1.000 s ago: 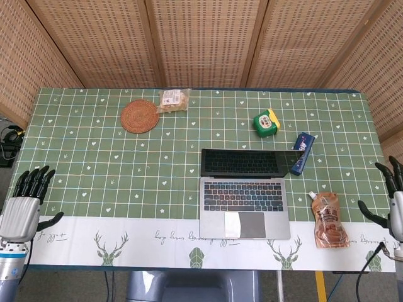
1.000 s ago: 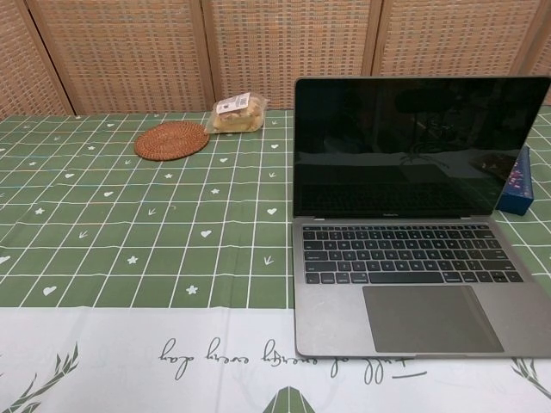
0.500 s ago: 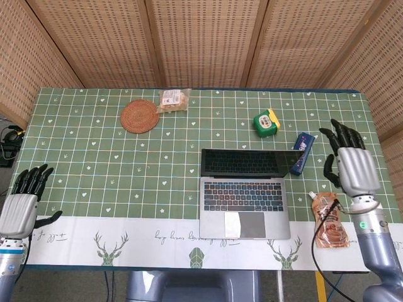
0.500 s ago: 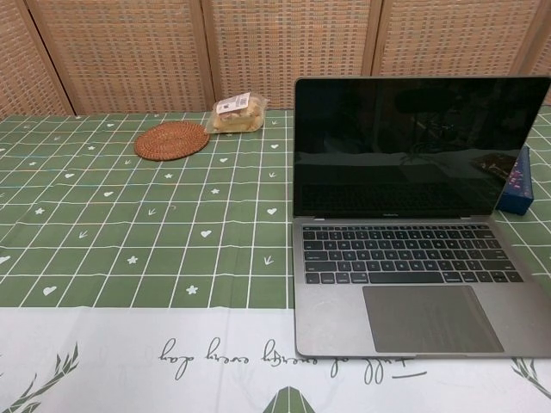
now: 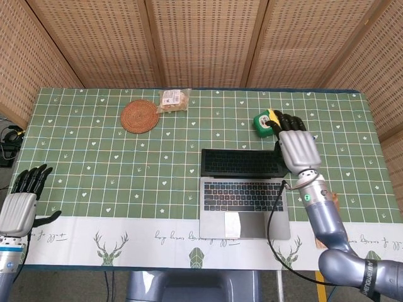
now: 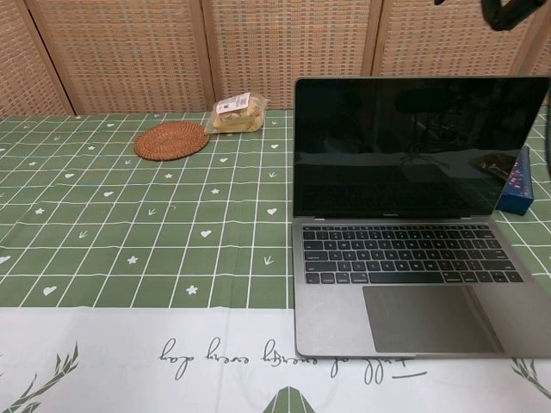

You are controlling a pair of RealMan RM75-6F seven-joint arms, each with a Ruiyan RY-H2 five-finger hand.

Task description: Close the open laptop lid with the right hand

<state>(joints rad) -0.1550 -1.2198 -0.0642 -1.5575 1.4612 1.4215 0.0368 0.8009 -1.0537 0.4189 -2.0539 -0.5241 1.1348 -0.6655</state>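
The grey laptop point(image 5: 244, 200) stands open near the table's front edge, its dark screen point(image 6: 413, 146) upright and facing me. My right hand point(image 5: 296, 149) hovers over the right end of the lid point(image 5: 242, 162), fingers half closed and holding nothing. In the chest view only dark fingertips point(image 6: 508, 10) show above the lid's top right corner, apart from it. My left hand point(image 5: 21, 202) hovers open over the table's front left edge, far from the laptop.
A woven coaster point(image 5: 140, 116) and a snack packet point(image 5: 174, 99) lie at the back left. A green tape measure point(image 5: 264, 123) sits just beyond my right fingertips. A blue box point(image 6: 518, 181) stands right of the screen, hidden under the hand in the head view.
My right hand has swung in from the table's right edge to above the lid's right end. The laptop stays open as before; the left hand has barely shifted.
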